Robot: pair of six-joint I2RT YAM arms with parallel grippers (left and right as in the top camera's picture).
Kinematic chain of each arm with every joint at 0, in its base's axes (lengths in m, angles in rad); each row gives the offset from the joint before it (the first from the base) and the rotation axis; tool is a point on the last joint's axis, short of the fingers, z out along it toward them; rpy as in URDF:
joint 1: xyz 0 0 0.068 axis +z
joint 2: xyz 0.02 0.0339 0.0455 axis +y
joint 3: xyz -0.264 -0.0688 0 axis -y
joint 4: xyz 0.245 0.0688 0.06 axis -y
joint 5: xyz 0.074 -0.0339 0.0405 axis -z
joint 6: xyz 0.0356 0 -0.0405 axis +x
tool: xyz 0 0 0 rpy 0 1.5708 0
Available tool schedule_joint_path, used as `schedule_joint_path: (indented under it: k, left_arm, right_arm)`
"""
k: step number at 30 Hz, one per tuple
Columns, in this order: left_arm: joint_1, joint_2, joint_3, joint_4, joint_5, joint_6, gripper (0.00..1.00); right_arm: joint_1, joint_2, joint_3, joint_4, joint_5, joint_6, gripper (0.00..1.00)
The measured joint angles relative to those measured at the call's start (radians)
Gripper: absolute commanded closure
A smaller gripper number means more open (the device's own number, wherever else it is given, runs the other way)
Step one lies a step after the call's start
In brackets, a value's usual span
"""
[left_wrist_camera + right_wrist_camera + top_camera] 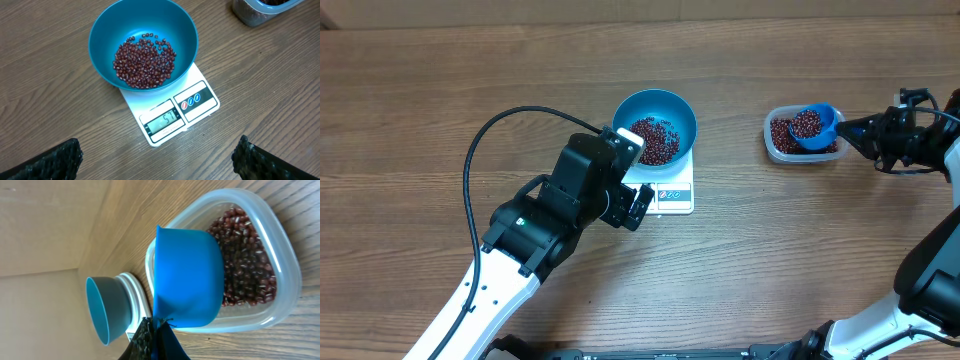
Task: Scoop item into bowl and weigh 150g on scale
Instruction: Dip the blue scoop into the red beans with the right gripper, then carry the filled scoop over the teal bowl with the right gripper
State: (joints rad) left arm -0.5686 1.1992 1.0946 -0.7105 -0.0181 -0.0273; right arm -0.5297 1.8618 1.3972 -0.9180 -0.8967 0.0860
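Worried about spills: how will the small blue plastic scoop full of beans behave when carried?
The small blue plastic scoop looks rigid, so it likely keeps its shape. Its small red-brown beans lie loose near the rim and would probably roll out if tilted.

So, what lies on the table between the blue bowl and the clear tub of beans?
Nothing: in the overhead view, only bare wooden table separates the bowl from the tub.

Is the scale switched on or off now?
On: the display of the scale shows digits; the bowl of beans stands on it.
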Motion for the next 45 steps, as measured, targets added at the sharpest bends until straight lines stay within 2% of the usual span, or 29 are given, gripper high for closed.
schedule_joint_path:
  k: [19, 27, 33, 40, 45]
  left_arm:
    - [0.000, 0.000, 0.000, 0.007, 0.000, 0.000, 0.00]
    - [0.000, 0.000, 0.000, 0.012, 0.000, 0.000, 0.00]
    - [0.000, 0.000, 0.000, 0.014, 0.000, 0.000, 0.00]
    - [0.000, 0.000, 0.000, 0.014, 0.000, 0.000, 0.00]
    - [0.000, 0.000, 0.000, 0.015, 0.000, 0.000, 0.00]
  right_arm:
    - [0.003, 0.000, 0.000, 0.002, -0.304, -0.005, 0.96]
    - [0.133, 0.000, 0.000, 0.046, -0.336, 0.016, 0.96]
    - [0.257, 0.000, -0.002, 0.202, -0.345, 0.124, 0.96]
    - [0.419, 0.000, -0.006, 0.487, -0.354, 0.320, 0.96]
    - [0.521, 0.000, -0.006, 0.636, -0.355, 0.409, 0.96]
